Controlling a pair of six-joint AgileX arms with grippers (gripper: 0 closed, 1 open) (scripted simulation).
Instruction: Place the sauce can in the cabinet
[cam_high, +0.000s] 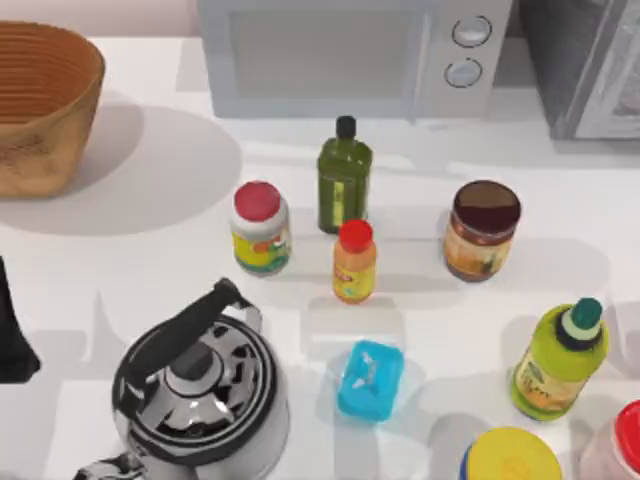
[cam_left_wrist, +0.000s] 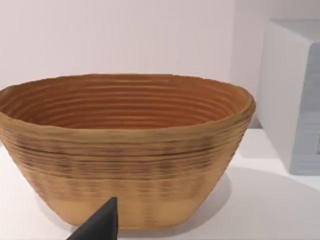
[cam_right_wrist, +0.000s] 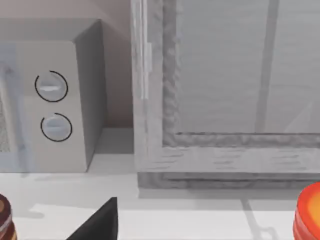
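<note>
**Sauce can upright on the table, apart from both arms**

The sauce can (cam_high: 482, 230) stands upright on the white table (cam_high: 150, 250), right of centre in the top view. It is a squat round jar with a glossy dark brown top and an orange-tan label, and nothing touches it. The cabinet (cam_high: 585, 65) sits behind it at the table's far right corner, a speckled dark grey box with a pale grey framed door; the right wrist view faces that door (cam_right_wrist: 225, 75) square on.

Neither pincer can be judged: a dark wedge at the edge of each wrist view, the left gripper (cam_left_wrist: 100, 225) and the right gripper (cam_right_wrist: 100, 222), may be a single finger, so I cannot tell how far either is open or whether anything is held. The left one faces the ribbed tan woven basket (cam_left_wrist: 125, 150) at the table's far left, well away from the can.

Left of the cabinet stands a white microwave (cam_high: 350, 55) with two round knobs. Left of the can are a small orange bottle (cam_high: 354, 262) with a red cap, a dark green bottle (cam_high: 344, 178) and a white jar (cam_high: 260, 228) with a red lid. Nearer the front lie a shiny metal kettle (cam_high: 200, 385), a blue box (cam_high: 370, 380) and a lime-green bottle (cam_high: 558, 362).
</note>
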